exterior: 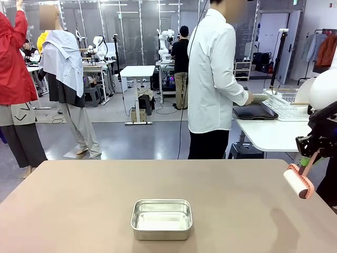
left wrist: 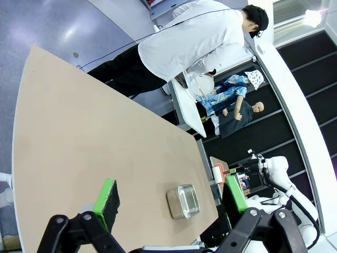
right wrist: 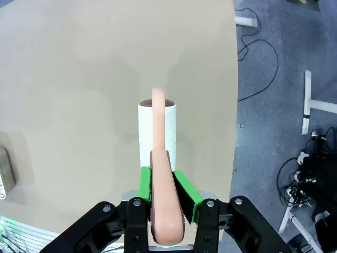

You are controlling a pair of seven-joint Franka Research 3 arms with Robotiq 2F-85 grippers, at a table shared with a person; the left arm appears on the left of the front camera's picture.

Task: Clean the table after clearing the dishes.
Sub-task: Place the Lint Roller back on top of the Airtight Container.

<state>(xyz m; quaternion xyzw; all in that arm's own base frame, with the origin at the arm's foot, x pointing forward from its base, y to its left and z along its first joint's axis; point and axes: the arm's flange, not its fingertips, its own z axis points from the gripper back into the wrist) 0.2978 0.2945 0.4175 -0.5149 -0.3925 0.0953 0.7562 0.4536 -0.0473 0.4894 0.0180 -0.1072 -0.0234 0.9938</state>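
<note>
One pan (exterior: 161,219) sat mid-table (exterior: 73,200). Right gripper (right wrist: 162,185) pinched the roller (right wrist: 157,126) off the pan's right; left gripper (left wrist: 171,199) gaped empty. Best: flat, overlapping strokes around the pan.

From where I stand there is no writing, label, brand or number that I can make out anywhere. The table (exterior: 79,200) top is plain, and the steel pan (exterior: 161,219) on it carries no mark I can read. Signs and gear far back in the room are too small and blurred to tell.
</note>
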